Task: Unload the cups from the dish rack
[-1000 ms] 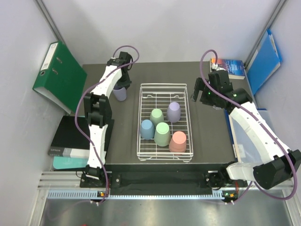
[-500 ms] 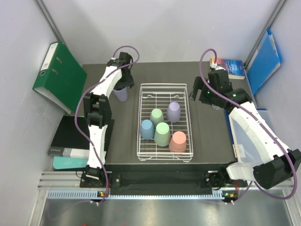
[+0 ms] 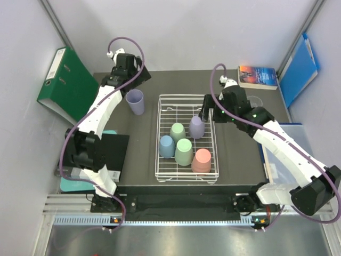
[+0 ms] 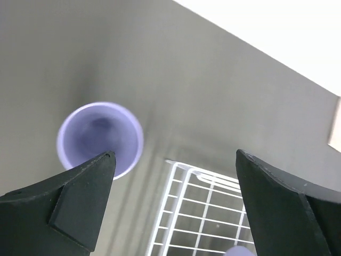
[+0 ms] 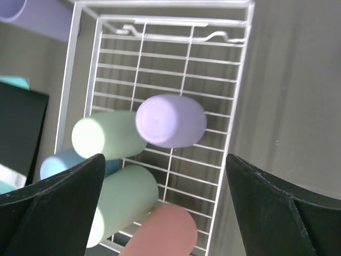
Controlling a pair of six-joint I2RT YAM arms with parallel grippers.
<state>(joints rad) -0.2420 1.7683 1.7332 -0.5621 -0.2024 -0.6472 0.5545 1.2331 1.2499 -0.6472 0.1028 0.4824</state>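
The white wire dish rack (image 3: 161,160) sits mid-table and holds several upside-down cups: lilac (image 3: 196,127), mint (image 3: 177,132), light blue (image 3: 167,146), green (image 3: 184,151) and salmon (image 3: 201,160). Another lilac cup (image 3: 135,101) stands upright on the table left of the rack. My left gripper (image 3: 123,65) is open, raised behind that cup (image 4: 99,137) and holding nothing. My right gripper (image 3: 205,110) hangs open over the rack's back right. In the right wrist view it (image 5: 165,158) is above the lilac cup (image 5: 170,121) without touching it.
A green binder (image 3: 66,85) leans at the far left, with a black notebook (image 3: 88,154) near the left arm's base. A book (image 3: 258,76) lies at the back right beside a blue folder (image 3: 298,69). What looks like a clear glass (image 3: 254,100) stands right of the rack.
My left gripper opened, let go of the lilac cup on the table and pulled up and back. My right arm swung left to hover over the rack.
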